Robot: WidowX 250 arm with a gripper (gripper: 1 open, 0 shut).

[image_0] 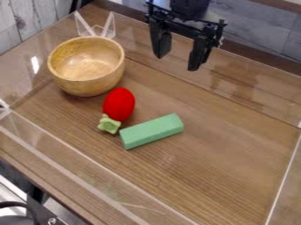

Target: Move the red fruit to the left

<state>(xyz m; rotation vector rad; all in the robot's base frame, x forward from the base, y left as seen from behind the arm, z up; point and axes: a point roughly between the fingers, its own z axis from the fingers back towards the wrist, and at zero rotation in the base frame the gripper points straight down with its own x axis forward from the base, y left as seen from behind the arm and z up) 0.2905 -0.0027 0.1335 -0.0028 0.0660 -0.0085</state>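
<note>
Tool [181, 54] hangs with jaws apart, well above and right of the red fruit [119, 104].

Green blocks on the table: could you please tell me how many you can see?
1. The green block lies near the table's middle, just right of the red fruit and below-right of the wooden bowl. None seems hidden.

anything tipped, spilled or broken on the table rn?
Nothing stands out. Wooden bowl sits upright and looks empty, red fruit lies beside the green block, both intact. Pincer hangs open above the table.
</note>
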